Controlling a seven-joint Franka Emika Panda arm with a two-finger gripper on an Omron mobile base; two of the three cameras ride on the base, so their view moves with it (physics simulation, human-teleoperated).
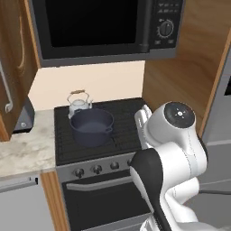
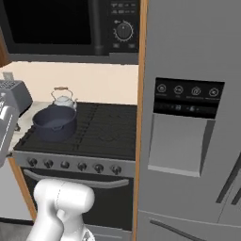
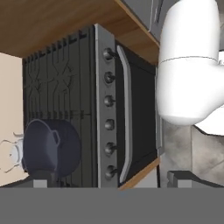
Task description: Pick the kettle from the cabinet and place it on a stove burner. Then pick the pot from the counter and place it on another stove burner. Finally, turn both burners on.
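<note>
The silver kettle (image 1: 79,104) (image 2: 63,100) stands on the back left burner of the black stove (image 1: 124,117) (image 2: 103,127). Right in front of it, the dark navy pot (image 1: 92,126) (image 2: 54,123) (image 3: 51,148) sits on the front left burner, lidless. My gripper (image 3: 111,183) is open and holds nothing. It looks down from above the range's front edge, apart from both vessels. One grey fingertip (image 3: 43,181) rises near the pot's image. A row of knobs (image 3: 108,100) (image 1: 96,169) (image 2: 66,165) runs along the front panel. The kettle (image 3: 11,153) peeks out behind the pot.
A black microwave (image 1: 94,27) hangs over the range. The wooden cabinet door (image 1: 11,58) stands open at left above the beige counter (image 1: 22,146), with a grey toaster (image 2: 14,94) beside it. A grey refrigerator (image 2: 188,117) fills the right. The oven's bar handle (image 3: 126,113) runs below the knobs.
</note>
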